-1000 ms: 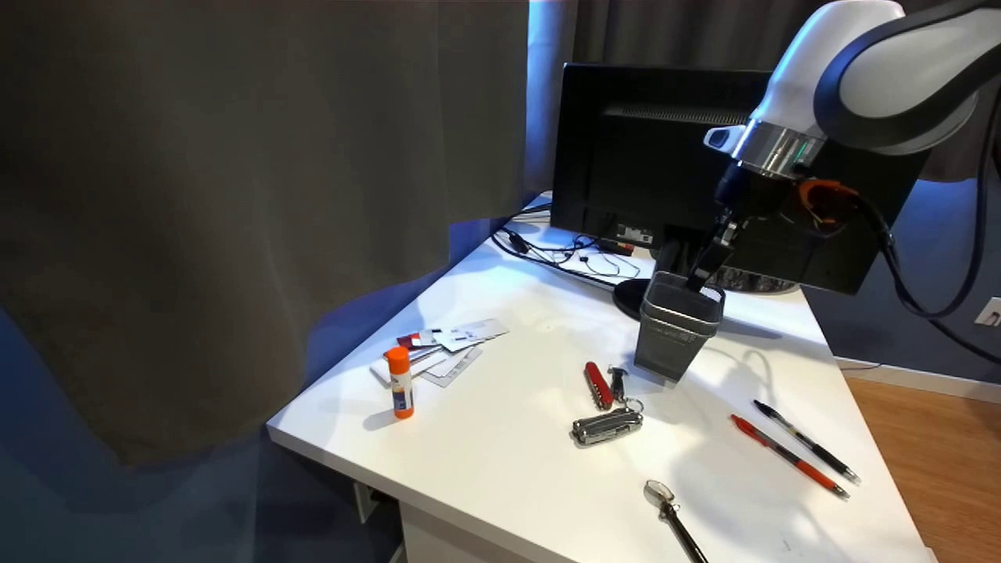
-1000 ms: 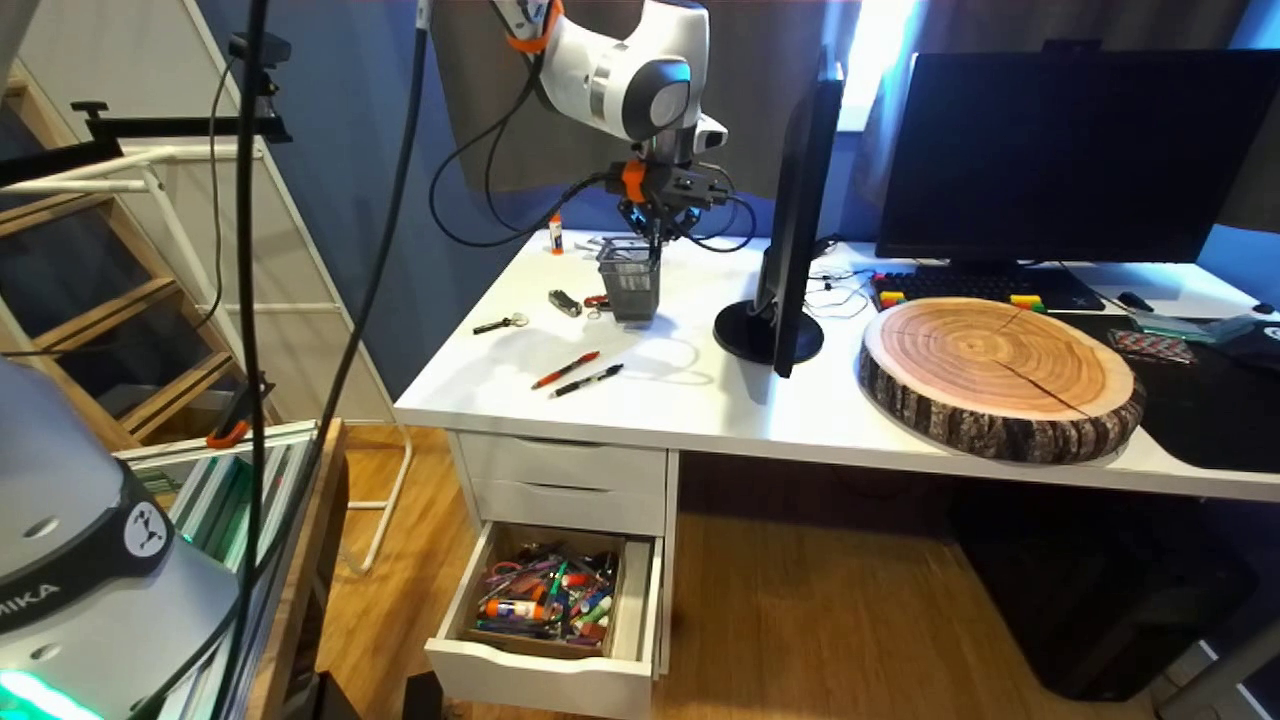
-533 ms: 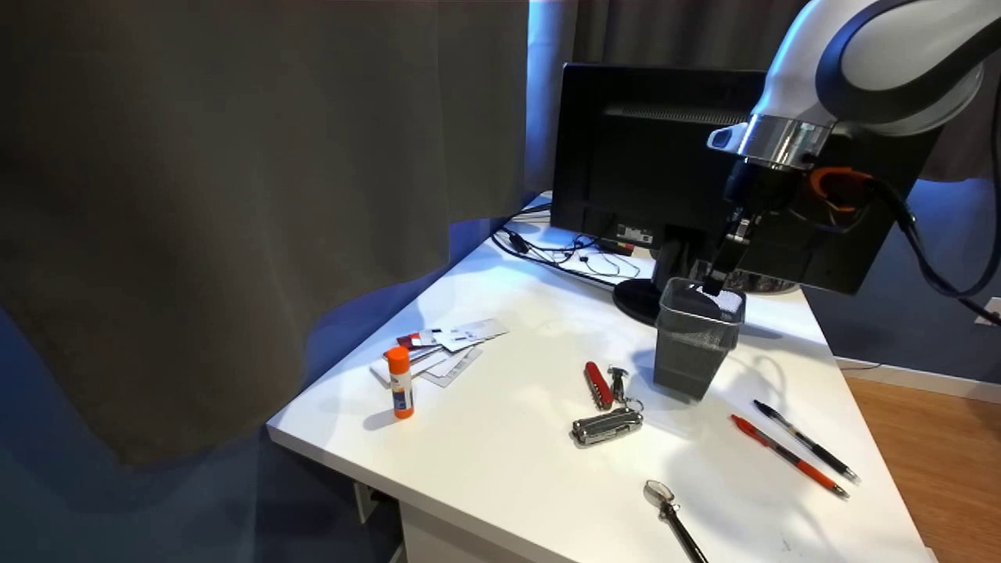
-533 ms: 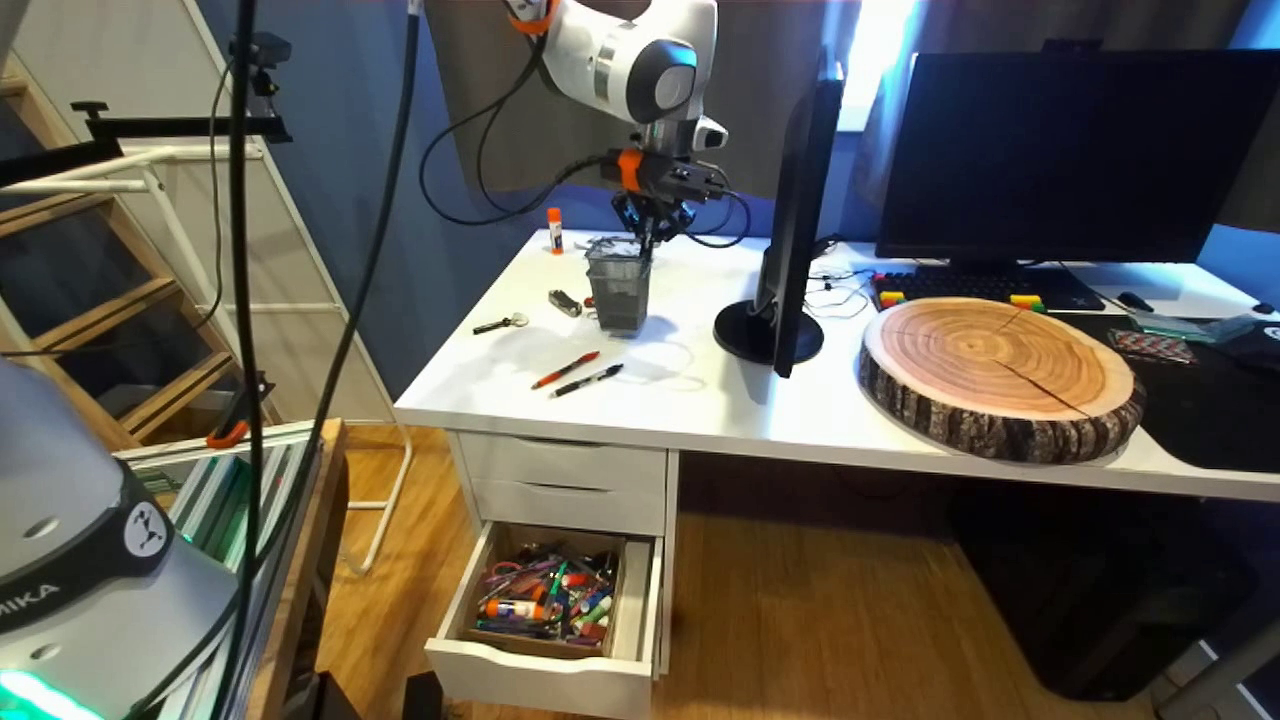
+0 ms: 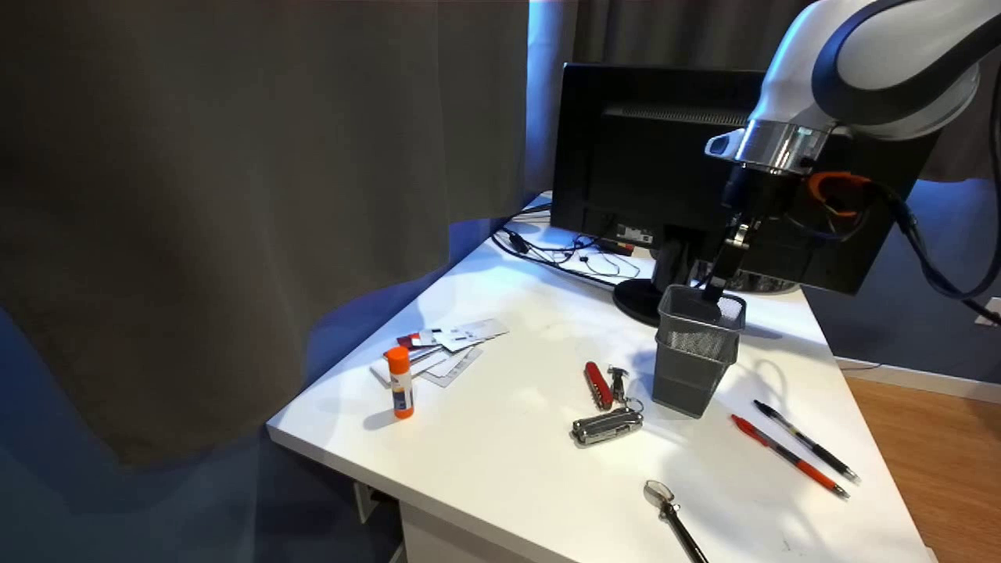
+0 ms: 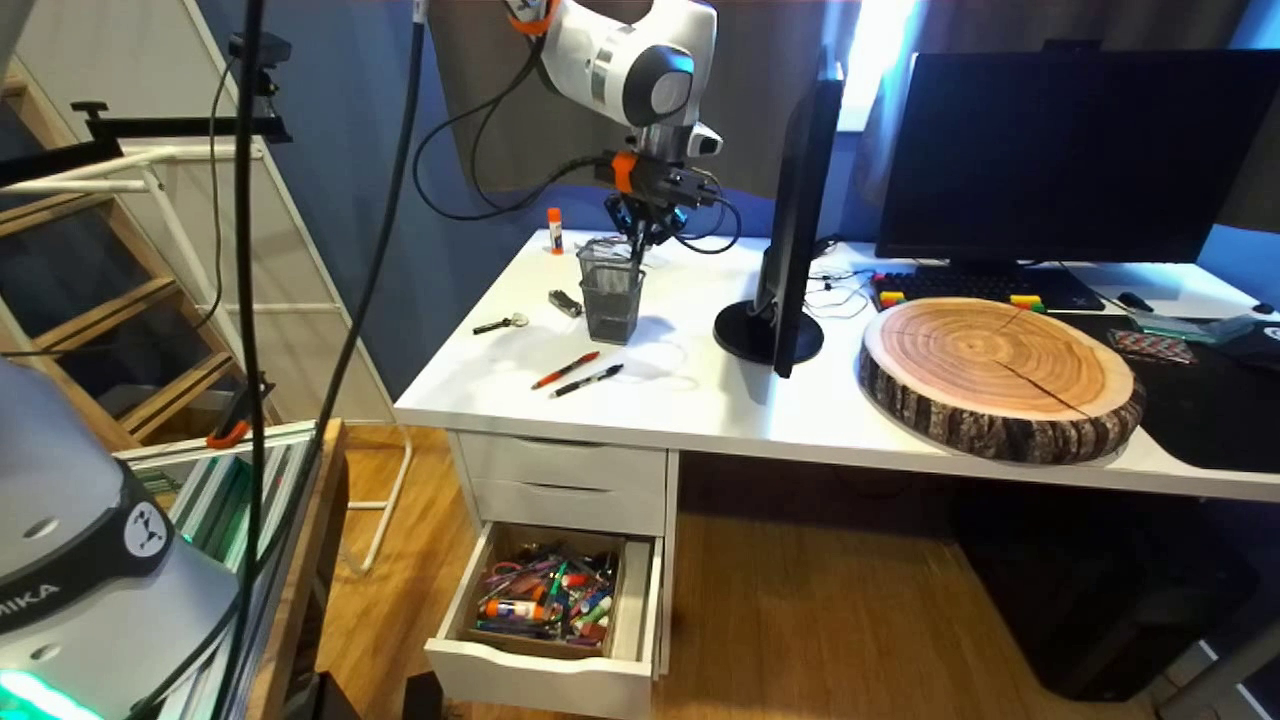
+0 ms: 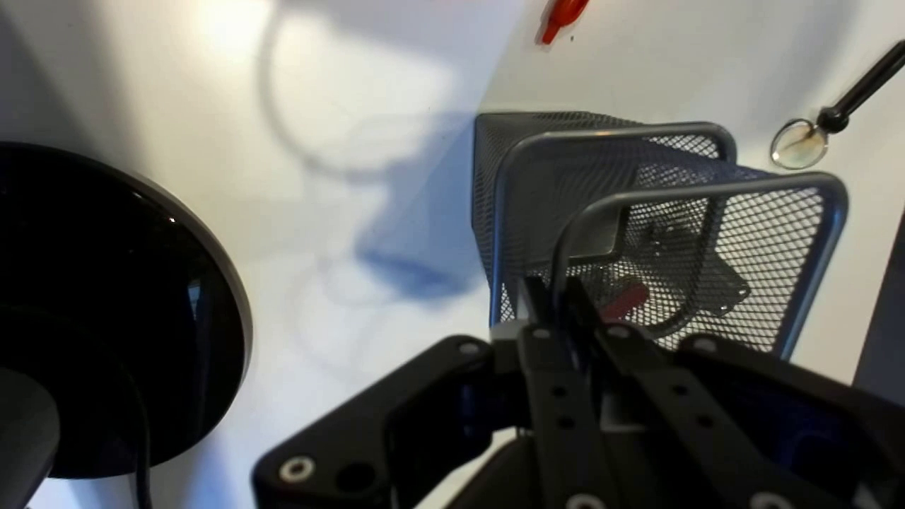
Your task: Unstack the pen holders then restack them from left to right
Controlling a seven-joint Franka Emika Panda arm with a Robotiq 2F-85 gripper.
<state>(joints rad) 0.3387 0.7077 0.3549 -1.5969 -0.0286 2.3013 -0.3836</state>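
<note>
Two dark mesh pen holders stand nested on the white desk. The upper pen holder (image 5: pixel 698 336) sits partly raised in the lower pen holder (image 5: pixel 688 385), its rim clearly above the lower rim. In both exterior views the stack looks slightly tilted; the upper holder (image 6: pixel 603 268) and lower holder (image 6: pixel 612 315) also show there. My gripper (image 5: pixel 713 295) points down at the rim on the monitor side. In the wrist view the gripper (image 7: pixel 553 283) is shut on the upper holder's rim (image 7: pixel 707 191); the lower holder (image 7: pixel 489 177) shows beneath, offset. Whether the lower base touches the desk is hard to tell.
A red pen (image 5: pixel 790 457) and a black pen (image 5: pixel 807 442) lie near the stack. A red pocketknife (image 5: pixel 599 385), a multi-tool (image 5: pixel 607 427), a small mirror tool (image 5: pixel 674 516), a glue stick (image 5: pixel 400 383) and cards (image 5: pixel 450 352) lie around. A monitor base (image 6: pixel 768 333) stands close by.
The gripper and stack have moved toward the pens, away from the pocketknife. The upper holder's rim now stands higher above the lower rim than before.
</note>
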